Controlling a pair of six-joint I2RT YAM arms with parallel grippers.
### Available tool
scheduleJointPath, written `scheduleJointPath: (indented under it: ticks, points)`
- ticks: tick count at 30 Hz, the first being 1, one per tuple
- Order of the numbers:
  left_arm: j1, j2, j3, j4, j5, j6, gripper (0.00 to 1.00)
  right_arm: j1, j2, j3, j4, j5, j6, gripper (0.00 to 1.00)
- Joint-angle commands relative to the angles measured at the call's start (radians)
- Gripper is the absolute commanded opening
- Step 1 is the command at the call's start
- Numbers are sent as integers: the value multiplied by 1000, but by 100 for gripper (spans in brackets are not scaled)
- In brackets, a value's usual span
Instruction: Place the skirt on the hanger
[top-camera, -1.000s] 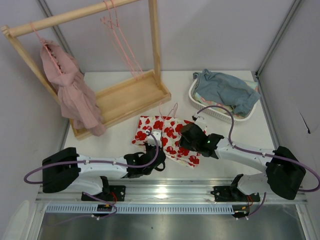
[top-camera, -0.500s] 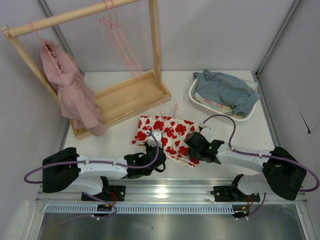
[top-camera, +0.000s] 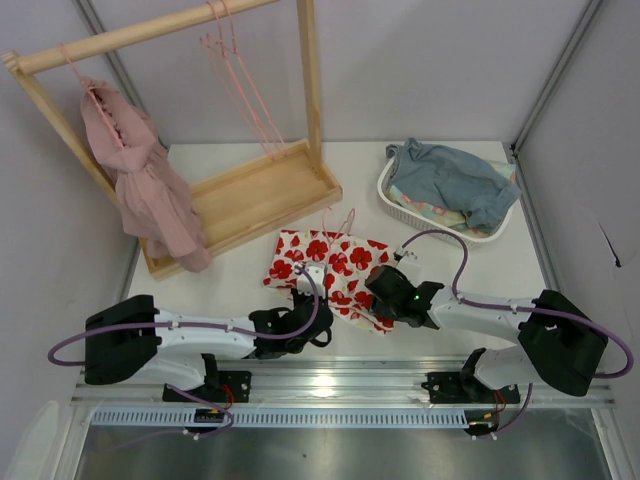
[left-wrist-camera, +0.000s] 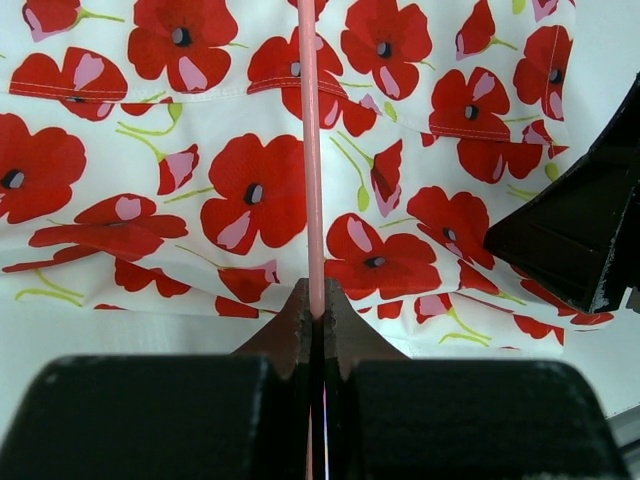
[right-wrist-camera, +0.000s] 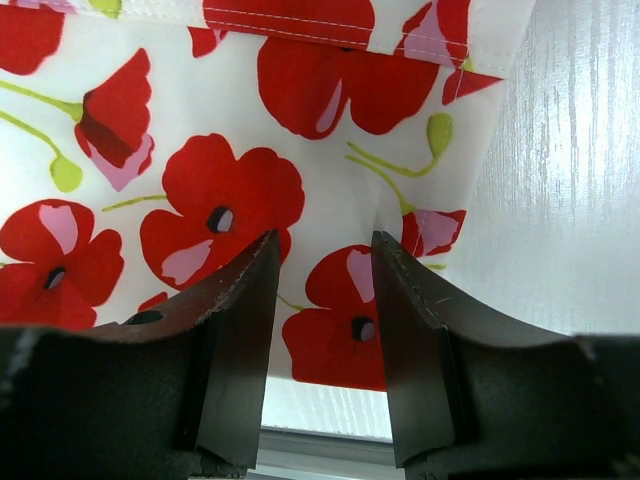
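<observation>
Pinching the hanger (left-wrist-camera: 312, 150), the left gripper (left-wrist-camera: 317, 305) sits at the skirt's (left-wrist-camera: 150, 190) 7 o'clock; the right gripper (right-wrist-camera: 323, 248) is partly open at 4.

The left arm (top-camera: 190, 340) and right arm (top-camera: 490, 310) have white shells, black joints and a looping purple cable (top-camera: 432, 233) each. The right gripper (right-wrist-camera: 323, 245) is matte black.

Skirt (left-wrist-camera: 100, 240): matt woven cloth. Hanger (left-wrist-camera: 311, 150): smooth pink rod. Table (right-wrist-camera: 570, 150): white, finely ribbed. Rack (top-camera: 250, 195): pale bare wood.
</observation>
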Motion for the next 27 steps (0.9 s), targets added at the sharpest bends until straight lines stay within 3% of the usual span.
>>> scheduleJointPath:
  ticks: [1, 9, 17, 27]
  points:
    - [-9, -16, 37, 81, -13, 28, 0, 5, -5, 18, 3, 24, 14, 47]
    - [-7, -59, 82, 87, 9, 171, 0, -2, -109, 157, -138, 18, -60, 54]
    - [26, -160, 233, -36, 70, 315, 0, -117, -305, 357, -215, -102, -205, 77]
    - [36, -235, 466, -275, 70, 417, 0, -232, -387, 510, -362, -103, -270, 83]
